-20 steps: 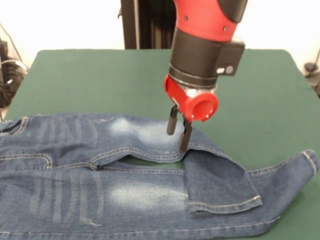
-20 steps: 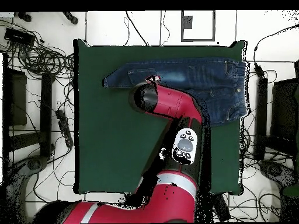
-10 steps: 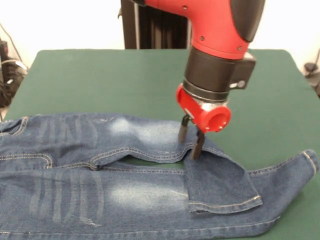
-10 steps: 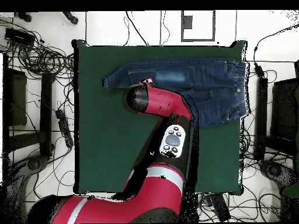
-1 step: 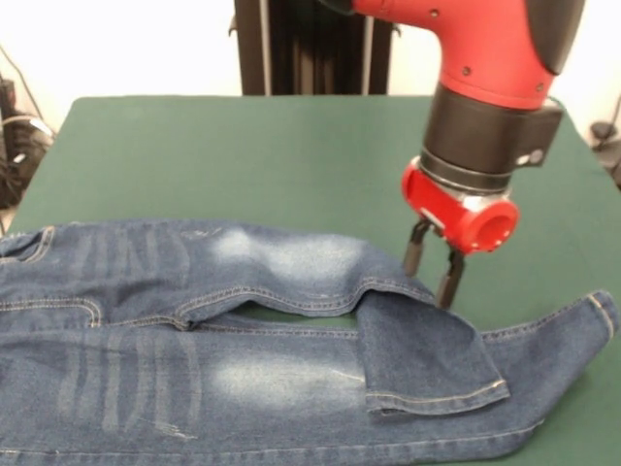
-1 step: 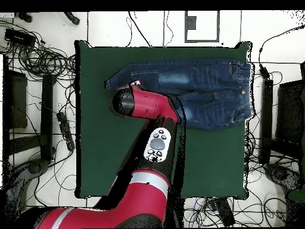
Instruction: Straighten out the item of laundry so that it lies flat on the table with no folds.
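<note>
The item of laundry, a pair of blue jeans (image 5: 194,330), lies across the near part of the green table (image 5: 194,146), waistband to the left. The end of its far leg is folded back over the near leg as a flap (image 5: 427,354). The near leg's hem (image 5: 602,316) reaches the right. My gripper (image 5: 429,286) hangs just off the far edge of that fold. It is open with nothing between its fingers (image 5: 415,254). From overhead the jeans (image 6: 196,83) lie along the table's (image 6: 107,149) top edge, and the arm's wrist (image 6: 126,101) hides the gripper.
Bare green felt spreads beyond the jeans on the robot's side. Cables (image 6: 36,53) and black stands (image 6: 47,113) crowd the floor around the table. A black column (image 5: 291,49) rises behind the far edge.
The gripper has travelled to the right in the front view, from above the far leg's faded patch to the far edge of the fold. The jeans have not shifted.
</note>
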### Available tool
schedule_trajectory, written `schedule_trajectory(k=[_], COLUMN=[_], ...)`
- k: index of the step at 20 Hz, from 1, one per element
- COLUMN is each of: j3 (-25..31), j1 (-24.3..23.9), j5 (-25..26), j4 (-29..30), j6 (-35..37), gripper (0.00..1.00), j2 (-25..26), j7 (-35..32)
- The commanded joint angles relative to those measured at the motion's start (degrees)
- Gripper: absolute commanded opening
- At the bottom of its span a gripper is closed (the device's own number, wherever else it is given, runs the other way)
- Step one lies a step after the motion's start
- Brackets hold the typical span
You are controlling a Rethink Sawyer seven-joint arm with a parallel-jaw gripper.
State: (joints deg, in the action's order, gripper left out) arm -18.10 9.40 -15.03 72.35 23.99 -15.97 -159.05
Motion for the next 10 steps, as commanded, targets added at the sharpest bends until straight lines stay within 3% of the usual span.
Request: schedule_trajectory(k=[1,10], j3=[4.34,6.51], j1=[0.99,-1.07], j5=[-3.57,-4.34], j4=[1.99,-2.72], j6=[0.36,-4.03], gripper=[1.00,1.00], j2=[2.58,9.51], j7=[-9.64,-7.77])
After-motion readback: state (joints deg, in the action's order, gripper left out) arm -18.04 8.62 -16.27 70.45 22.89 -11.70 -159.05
